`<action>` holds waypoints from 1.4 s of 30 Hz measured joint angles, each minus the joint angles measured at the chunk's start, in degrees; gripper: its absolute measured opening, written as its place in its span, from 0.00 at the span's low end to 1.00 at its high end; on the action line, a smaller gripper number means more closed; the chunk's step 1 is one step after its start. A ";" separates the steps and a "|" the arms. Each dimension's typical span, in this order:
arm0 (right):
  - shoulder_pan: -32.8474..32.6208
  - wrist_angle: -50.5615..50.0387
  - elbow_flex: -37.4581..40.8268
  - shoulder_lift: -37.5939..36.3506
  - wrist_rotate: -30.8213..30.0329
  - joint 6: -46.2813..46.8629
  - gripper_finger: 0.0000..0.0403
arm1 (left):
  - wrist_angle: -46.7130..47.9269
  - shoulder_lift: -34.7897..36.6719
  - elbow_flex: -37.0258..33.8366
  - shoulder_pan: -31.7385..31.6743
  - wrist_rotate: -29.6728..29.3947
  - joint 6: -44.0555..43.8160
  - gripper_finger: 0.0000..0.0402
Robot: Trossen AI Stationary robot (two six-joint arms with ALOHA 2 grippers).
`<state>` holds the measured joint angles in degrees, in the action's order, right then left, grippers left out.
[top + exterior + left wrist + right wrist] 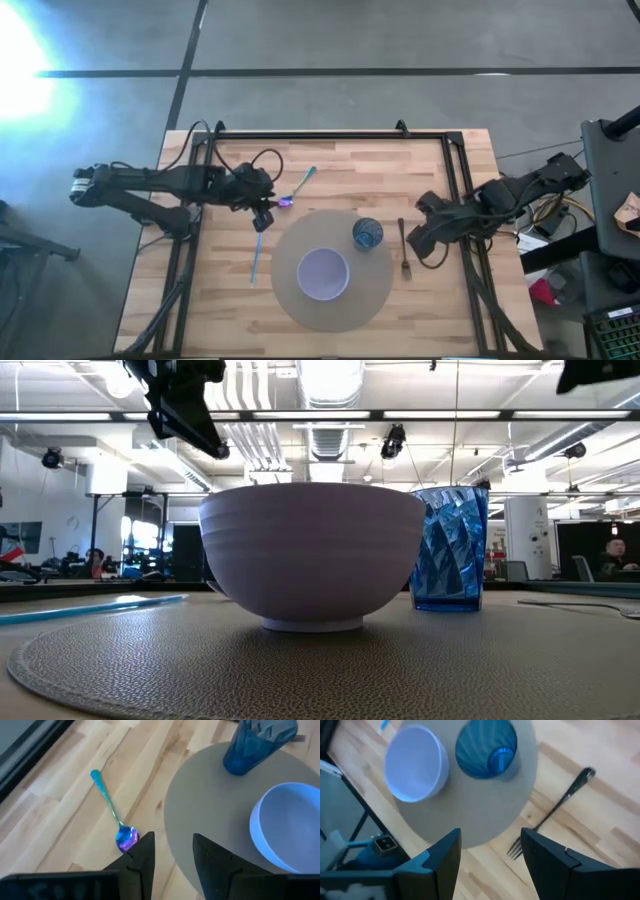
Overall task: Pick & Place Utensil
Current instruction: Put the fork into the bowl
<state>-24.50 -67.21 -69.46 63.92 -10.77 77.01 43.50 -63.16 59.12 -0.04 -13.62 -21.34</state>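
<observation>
An iridescent spoon [298, 188] with a teal handle lies flat on the wood, just beyond the far left rim of a round grey placemat [375, 295]. In the left wrist view its purple-blue bowl [126, 838] sits right beside one finger. My left gripper [263, 217] hovers open above the table, near the spoon's bowl end [172, 851]. A dark fork [403, 250] lies right of the mat. My right gripper [422, 236] hangs open above the table, near the fork [556, 811].
On the mat stand a pale lavender bowl [323, 273] and a blue ribbed glass [367, 234]. A thin light-blue stick [257, 255] lies on the wood left of the mat. A black frame [330, 135] runs along the table's far and side edges.
</observation>
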 joint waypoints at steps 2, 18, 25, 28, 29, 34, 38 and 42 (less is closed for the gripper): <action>0.01 -2.56 -1.74 0.00 -1.34 0.43 0.50 | -0.21 0.00 0.28 -0.25 -0.01 0.83 0.31; -0.12 -10.13 -0.05 6.52 0.60 9.57 0.50 | -0.14 0.00 0.54 -0.38 -0.01 2.77 0.31; -0.37 -10.45 -0.03 14.59 1.87 5.43 0.50 | -0.15 0.00 0.54 -0.38 0.02 2.75 0.31; -0.40 -10.42 0.03 16.84 1.87 3.98 0.50 | -0.12 0.00 0.54 -0.38 0.02 2.75 0.31; -0.41 -10.41 0.23 17.32 1.89 3.71 0.50 | -0.12 0.00 0.54 -0.38 0.02 2.75 0.31; -0.49 -10.02 3.73 17.81 1.88 4.15 0.50 | -0.12 0.00 0.54 -0.38 0.02 2.75 0.31; -0.49 -6.18 8.97 15.23 3.13 6.24 0.50 | -0.08 0.00 0.54 -0.38 0.02 2.75 0.31; -0.51 2.09 13.57 13.09 4.46 6.78 0.50 | -0.02 -0.02 0.54 -0.38 0.02 2.75 0.31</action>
<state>-25.02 -65.13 -55.90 77.01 -6.31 83.79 43.48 -63.18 59.66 -0.43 -13.61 -18.59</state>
